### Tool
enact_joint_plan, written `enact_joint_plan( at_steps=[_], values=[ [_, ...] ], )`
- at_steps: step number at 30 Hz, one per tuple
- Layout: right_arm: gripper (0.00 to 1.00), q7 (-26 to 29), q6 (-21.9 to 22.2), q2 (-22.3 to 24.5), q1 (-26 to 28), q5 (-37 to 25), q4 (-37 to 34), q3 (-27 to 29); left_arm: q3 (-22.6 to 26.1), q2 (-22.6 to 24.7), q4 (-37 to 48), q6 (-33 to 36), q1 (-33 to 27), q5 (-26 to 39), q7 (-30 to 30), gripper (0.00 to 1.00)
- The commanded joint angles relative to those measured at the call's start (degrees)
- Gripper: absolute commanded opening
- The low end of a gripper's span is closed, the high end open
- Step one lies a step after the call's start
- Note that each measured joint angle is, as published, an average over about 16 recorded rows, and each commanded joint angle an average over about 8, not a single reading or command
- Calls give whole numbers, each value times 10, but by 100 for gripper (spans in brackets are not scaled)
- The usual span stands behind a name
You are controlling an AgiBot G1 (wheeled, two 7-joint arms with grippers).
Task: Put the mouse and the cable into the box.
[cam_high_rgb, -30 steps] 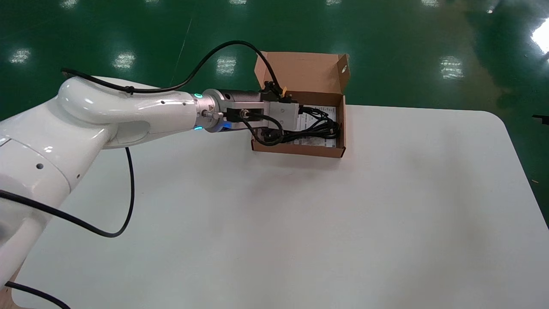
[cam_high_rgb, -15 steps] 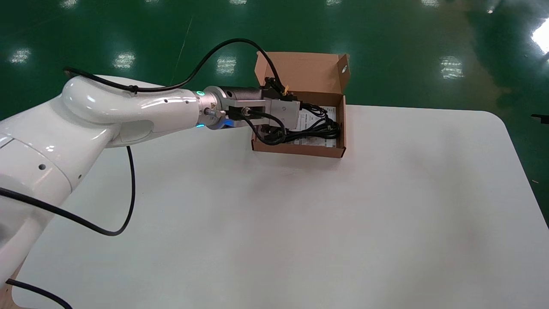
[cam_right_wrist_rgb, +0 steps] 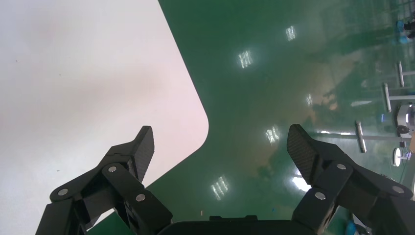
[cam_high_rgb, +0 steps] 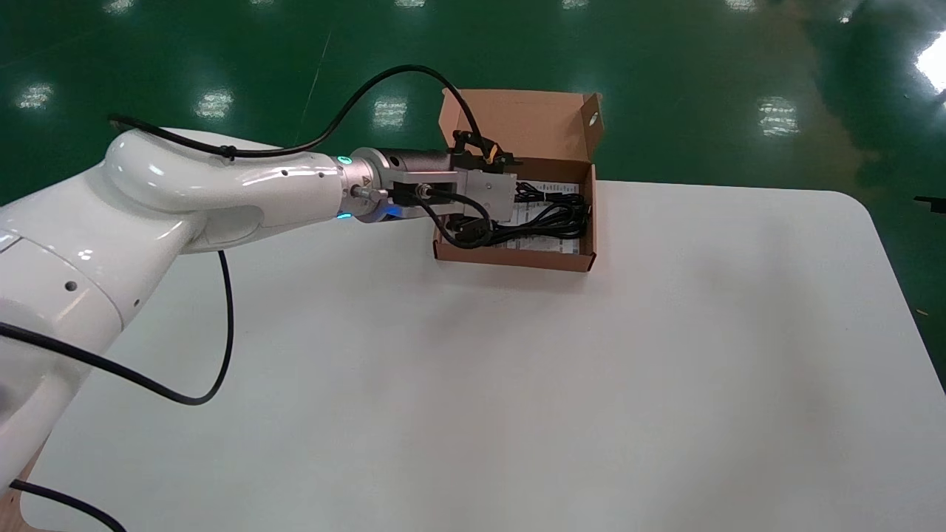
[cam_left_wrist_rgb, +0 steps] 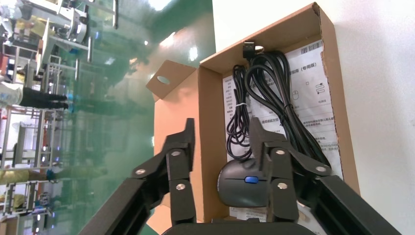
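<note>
Both open, empty: right claw point(cam_right_wrist_rgb: 220, 132) off-table, left claw point(cam_left_wrist_rgb: 222, 128) over mouse point(cam_left_wrist_rgb: 240, 183); cable point(cam_left_wrist_rgb: 274, 93) along box point(cam_left_wrist_rgb: 343, 127).

- mouse point(cam_left_wrist_rgb: 243, 183): in the left wrist view, partly covered by one finger of the left gripper point(cam_left_wrist_rgb: 222, 129), its front end lost behind that finger. In the head view it is wholly hidden behind the wrist housing.
- cable point(cam_left_wrist_rgb: 274, 83): one end of the bundle runs behind the same finger.
- box point(cam_left_wrist_rgb: 210, 122): the end nearest the wrist is hidden by the gripper.
- leaflet point(cam_left_wrist_rgb: 313, 88): print too small to read.
- right gripper point(cam_right_wrist_rgb: 219, 132): finger roots cut off by the picture's edge.
- bench point(cam_right_wrist_rgb: 73, 73): only one rounded corner shows in the right wrist view.
</note>
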Motion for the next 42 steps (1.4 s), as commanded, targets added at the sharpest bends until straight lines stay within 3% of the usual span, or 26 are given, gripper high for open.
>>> enact_joint_plan(
  at_steps=[1,42],
  values=[
    [100,-2,1,0,2,-2,-3,-1,0,1,1,0,-1,1,1,100],
    [100,310,-150,55,-372,343,483,165,-320,-288,-330,305,241,-135,-373,100]
  ],
)
